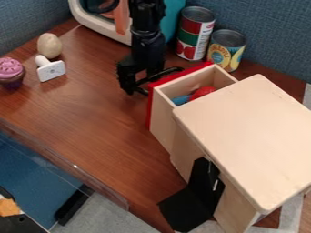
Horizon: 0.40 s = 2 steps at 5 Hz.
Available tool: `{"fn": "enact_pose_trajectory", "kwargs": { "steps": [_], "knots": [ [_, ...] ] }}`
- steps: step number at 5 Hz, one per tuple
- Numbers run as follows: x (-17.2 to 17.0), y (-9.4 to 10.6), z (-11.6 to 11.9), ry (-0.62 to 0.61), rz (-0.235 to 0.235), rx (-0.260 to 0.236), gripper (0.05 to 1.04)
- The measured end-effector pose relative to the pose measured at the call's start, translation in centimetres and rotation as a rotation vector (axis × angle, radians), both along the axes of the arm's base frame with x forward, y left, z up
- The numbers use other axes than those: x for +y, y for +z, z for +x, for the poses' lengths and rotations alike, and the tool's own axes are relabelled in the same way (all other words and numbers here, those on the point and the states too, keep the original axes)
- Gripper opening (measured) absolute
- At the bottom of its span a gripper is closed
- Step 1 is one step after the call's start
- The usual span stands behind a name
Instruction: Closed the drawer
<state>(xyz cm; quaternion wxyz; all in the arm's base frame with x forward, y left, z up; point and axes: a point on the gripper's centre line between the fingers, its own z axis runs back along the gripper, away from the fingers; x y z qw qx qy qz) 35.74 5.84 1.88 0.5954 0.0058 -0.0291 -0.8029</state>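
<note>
Wooden cabinet as landmark. Beyond it stand 2 cans: 1 red and green, 1 with a yellow label, the latter near the drawer's far corner. Farther past the cabinet, a white-and-teal toy appliance lies behind the arm. Well apart to the cabinet's left are 1 egg, 1 white stamp-like piece and 1 pink-topped cupcake. A black angled piece sits at the cabinet's near side. The drawer projects from the cabinet's upper left, open, with 1 red and 1 blue item inside. Just outside its red front hangs the gripper; its opening, any grip and contact cannot be told. Around the cabinet: brown wood-grain tabletop; beyond, blue fabric-like walls.
</note>
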Motion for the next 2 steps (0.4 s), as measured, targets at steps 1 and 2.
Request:
{"fn": "enact_pose_trajectory", "kwargs": {
  "steps": [1, 2],
  "knots": [
    [-1.2, 0.5, -0.2, -0.013, -0.019, 0.009, 1.001],
    [-2.4, 0.3, -0.4, -0.018, -0.027, 0.023, 1.0]
  ]
}}
